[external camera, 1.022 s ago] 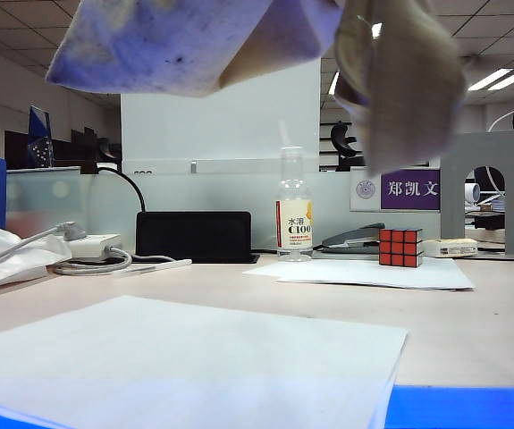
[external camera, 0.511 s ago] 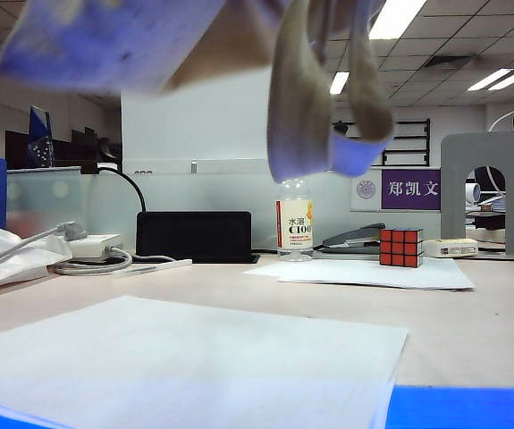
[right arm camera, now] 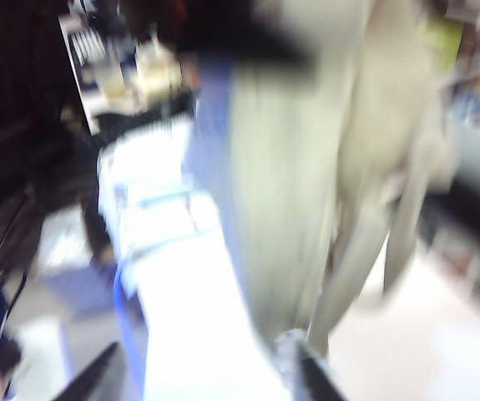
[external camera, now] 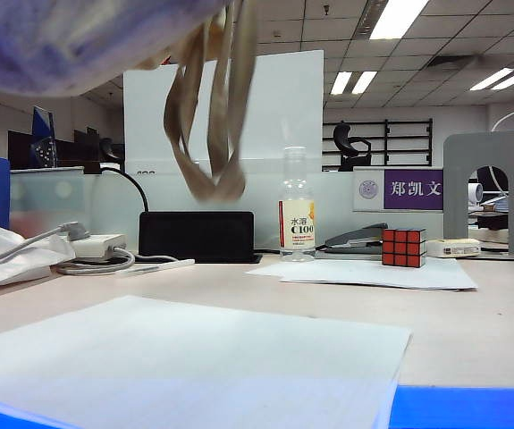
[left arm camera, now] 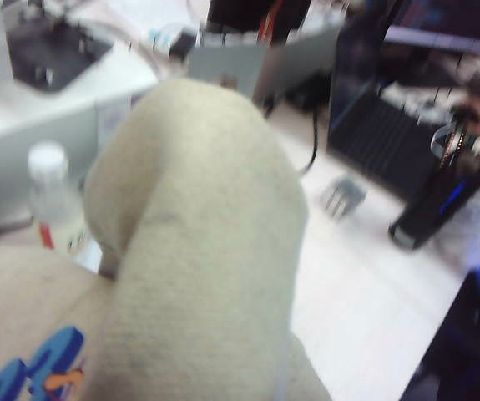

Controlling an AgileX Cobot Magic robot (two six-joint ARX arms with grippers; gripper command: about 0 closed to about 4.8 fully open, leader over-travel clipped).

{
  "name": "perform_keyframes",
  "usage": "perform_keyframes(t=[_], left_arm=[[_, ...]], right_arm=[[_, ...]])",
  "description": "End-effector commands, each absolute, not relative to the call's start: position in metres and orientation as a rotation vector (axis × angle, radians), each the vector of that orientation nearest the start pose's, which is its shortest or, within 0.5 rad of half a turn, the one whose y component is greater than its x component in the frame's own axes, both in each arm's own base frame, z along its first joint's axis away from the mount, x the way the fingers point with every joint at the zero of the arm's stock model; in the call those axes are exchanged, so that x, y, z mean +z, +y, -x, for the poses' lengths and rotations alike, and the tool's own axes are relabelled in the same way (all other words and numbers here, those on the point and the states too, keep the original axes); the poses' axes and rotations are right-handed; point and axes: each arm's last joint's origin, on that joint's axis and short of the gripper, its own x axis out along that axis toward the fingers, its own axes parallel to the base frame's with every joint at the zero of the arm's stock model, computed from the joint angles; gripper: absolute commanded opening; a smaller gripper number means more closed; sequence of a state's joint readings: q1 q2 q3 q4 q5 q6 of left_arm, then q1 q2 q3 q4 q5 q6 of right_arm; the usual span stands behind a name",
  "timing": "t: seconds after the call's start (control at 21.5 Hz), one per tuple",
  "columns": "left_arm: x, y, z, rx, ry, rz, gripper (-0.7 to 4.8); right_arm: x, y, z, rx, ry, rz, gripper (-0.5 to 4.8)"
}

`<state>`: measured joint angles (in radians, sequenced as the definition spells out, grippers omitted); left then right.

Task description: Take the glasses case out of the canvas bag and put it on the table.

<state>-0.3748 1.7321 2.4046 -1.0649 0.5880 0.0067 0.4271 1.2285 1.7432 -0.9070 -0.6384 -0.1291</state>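
The canvas bag (external camera: 78, 40) hangs in the air above the left part of the table (external camera: 471, 322), its off-white body filling the upper left of the exterior view, and its beige strap handles (external camera: 210, 116) dangle down in front of the far partition. My left gripper does not show in any picture: cloth fills its wrist view, where a fold of the bag (left arm camera: 198, 251) bulges up and blue lettering (left arm camera: 35, 376) shows on the fabric; it is closed, though what it pinches I cannot tell. My right gripper (right arm camera: 202, 376) hangs beside the bag's side (right arm camera: 281, 167), its two dark fingertips (right arm camera: 98, 376) spread apart with nothing between them; that view is badly blurred. I cannot see the glasses case in any view.

On the table a large white paper sheet (external camera: 185, 357) lies near, over a blue edge. Farther back another sheet (external camera: 373, 273) carries a Rubik's cube (external camera: 403, 247). A clear bottle (external camera: 297, 210) stands left of the cube, a black box (external camera: 196, 237) left of the bottle, and a stapler (external camera: 355, 238) between bottle and cube.
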Motion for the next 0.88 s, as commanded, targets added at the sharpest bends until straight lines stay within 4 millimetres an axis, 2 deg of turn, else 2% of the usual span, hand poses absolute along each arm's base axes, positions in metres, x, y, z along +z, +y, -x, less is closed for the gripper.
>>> perform_keyframes(t=[0.05,0.19,0.23,0.33,0.51,0.79,0.88], left_arm=[[0.555,-0.124,-0.270,-0.951,0.224,0.141,-0.06],[0.563,-0.124,-0.271,-0.942,0.189,0.236,-0.06],[0.565,-0.124,-0.270,-0.944,0.188,0.273,-0.06],[0.569,-0.121,-0.265,-0.937,0.174,0.272,-0.06],[0.580,-0.119,-0.260,-0.874,0.101,0.352,-0.06],[0.592,-0.138,-0.253,-0.870,-0.017,0.442,-0.06],[0.596,-0.142,-0.252,-0.883,-0.050,0.502,-0.06]], right_arm=[[0.446,0.107,-0.191,1.110,0.505,0.036,2.57],[0.409,0.114,-0.205,1.133,0.580,-0.009,2.58],[0.395,0.117,-0.212,1.123,0.589,-0.049,2.81],[0.383,0.121,-0.220,1.125,0.569,-0.110,2.85],[0.396,0.126,-0.225,1.228,0.432,-0.193,2.85],[0.422,0.131,-0.227,1.282,0.241,-0.282,2.85],[0.423,0.131,-0.228,1.253,0.226,-0.281,2.84]])
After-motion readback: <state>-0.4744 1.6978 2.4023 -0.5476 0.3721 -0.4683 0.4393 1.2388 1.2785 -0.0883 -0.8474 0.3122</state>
